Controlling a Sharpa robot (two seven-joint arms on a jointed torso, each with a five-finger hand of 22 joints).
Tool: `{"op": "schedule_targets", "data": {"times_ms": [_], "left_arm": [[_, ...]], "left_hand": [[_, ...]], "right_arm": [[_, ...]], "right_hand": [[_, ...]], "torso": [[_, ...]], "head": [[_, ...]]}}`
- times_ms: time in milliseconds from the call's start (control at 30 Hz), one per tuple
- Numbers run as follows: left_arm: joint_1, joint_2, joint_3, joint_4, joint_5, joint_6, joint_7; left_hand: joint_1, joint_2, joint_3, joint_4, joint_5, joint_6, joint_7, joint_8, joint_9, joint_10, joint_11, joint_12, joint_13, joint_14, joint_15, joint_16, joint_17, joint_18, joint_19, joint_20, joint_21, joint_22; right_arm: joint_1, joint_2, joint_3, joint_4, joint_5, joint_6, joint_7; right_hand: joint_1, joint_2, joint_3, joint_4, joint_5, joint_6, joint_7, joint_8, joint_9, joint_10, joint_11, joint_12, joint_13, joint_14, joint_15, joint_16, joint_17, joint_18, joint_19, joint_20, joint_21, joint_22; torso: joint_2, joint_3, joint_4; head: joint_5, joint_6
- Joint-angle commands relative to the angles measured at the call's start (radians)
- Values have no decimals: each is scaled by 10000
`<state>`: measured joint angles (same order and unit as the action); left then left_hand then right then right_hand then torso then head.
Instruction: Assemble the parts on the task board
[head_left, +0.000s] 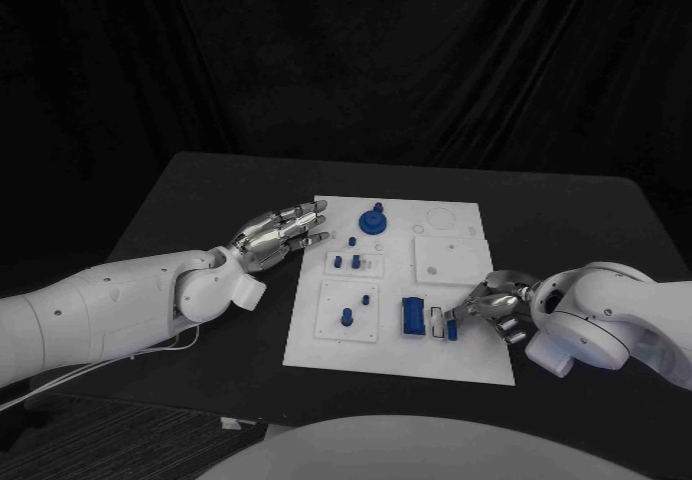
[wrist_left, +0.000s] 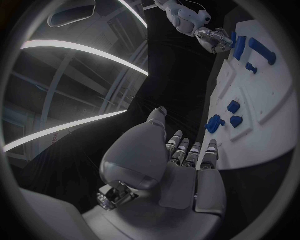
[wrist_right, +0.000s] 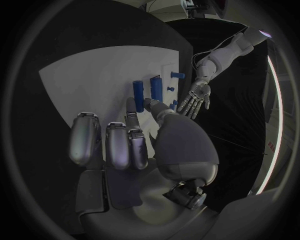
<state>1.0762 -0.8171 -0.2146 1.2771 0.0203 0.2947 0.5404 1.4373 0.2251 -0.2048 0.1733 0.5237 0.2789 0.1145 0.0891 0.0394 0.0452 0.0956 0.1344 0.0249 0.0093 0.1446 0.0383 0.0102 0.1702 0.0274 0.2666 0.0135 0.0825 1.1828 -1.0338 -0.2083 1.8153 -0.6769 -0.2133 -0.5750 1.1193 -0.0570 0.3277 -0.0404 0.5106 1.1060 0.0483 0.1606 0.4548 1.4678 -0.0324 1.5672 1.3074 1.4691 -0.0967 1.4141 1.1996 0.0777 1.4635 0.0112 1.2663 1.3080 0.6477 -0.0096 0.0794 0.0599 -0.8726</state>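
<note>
Task board (head_left: 462, 352) sat flat on tabletop (head_left: 188, 200), between both robot hands. Right robot hand (head_left: 488, 306) curled by upright blue parts (head_left: 414, 317), gripping one. Left robot hand (head_left: 278, 232) spread, holding nothing. Could've easily knocked those pieces over if nudged sideways.

parts (head_left: 413, 317) on task board (head_left: 447, 362), mid table (head_left: 188, 195)
</note>
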Motion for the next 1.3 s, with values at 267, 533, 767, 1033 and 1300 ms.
{"op": "schedule_targets", "data": {"times_ms": [267, 533, 767, 1033, 1300], "left_arm": [[-22, 28, 9, -1, 52, 175, 100], [-34, 43, 9, -15, 52, 206, 97], [-69, 64, 9, -56, 52, 234, 96], [-107, 45, 9, -60, 52, 235, 96], [-119, 33, 9, -53, 52, 232, 88]], "left_hand": [[-34, 82, 14, -49, 42, -45, 47, 43, 2, 7, 56, 59, 16, 19, -77, 41, 7, 112, 57, -17, 49, -7], [-36, 87, 17, -54, 41, -49, 48, 43, 2, 8, 64, 64, 16, 17, -77, 39, 7, 113, 55, -17, 48, -13], [-36, 91, 20, -57, 42, -46, 50, 46, 3, 14, 73, 79, 18, 16, -79, 36, 6, 113, 52, -17, 46, -20], [-36, 91, 20, -57, 42, -46, 50, 46, 3, 14, 73, 79, 18, 16, -79, 36, 6, 113, 52, -17, 46, -20], [-37, 96, 25, -64, 42, -49, 59, 47, 3, 13, 85, 77, 17, 16, -81, 39, 6, 113, 52, -17, 46, -20]], "right_arm": [[-3, 212, -2, -133, 17, -508, 99], [-20, 341, -2, -192, -265, -550, 145], [-24, 462, -2, -229, -350, -523, 125], [-26, 533, -2, -247, -527, -249, -2], [-32, 565, -2, -268, -714, 39, -100]], "right_hand": [[-295, -20, 876, -805, -237, -164, 20, 20, -36, 1029, 7, 36, 2634, 414, 12, -8, -111, -89, 52, 38, -125, 1715], [-392, -25, 732, -754, -619, -270, 31, 0, -63, 1029, 20, 36, 2634, 402, 25, -31, -161, -81, 35, 49, -168, 1700], [-584, 0, 525, -567, -1106, -313, 36, 26, -90, 1029, 28, 36, 2634, 396, 33, -52, -214, -73, 24, 58, -207, 1687], [-730, -22, 208, -391, -1032, -341, 24, 86, -120, 1029, 18, 36, 2634, 394, 25, -60, -240, -72, 24, 53, -218, 1684], [-774, -2, 59, -306, -1229, -362, 27, 104, -144, 1029, 19, 36, 2634, 387, 25, -76, -280, -63, 13, 52, -261, 1671]], "torso": [[12, -16, -13], [1, 2, -11], [8, -4, -7], [6, -4, -10], [4, -2, -7]], "head": [[14, 0], [20, 0], [13, 0], [30, 0], [42, 0]]}}
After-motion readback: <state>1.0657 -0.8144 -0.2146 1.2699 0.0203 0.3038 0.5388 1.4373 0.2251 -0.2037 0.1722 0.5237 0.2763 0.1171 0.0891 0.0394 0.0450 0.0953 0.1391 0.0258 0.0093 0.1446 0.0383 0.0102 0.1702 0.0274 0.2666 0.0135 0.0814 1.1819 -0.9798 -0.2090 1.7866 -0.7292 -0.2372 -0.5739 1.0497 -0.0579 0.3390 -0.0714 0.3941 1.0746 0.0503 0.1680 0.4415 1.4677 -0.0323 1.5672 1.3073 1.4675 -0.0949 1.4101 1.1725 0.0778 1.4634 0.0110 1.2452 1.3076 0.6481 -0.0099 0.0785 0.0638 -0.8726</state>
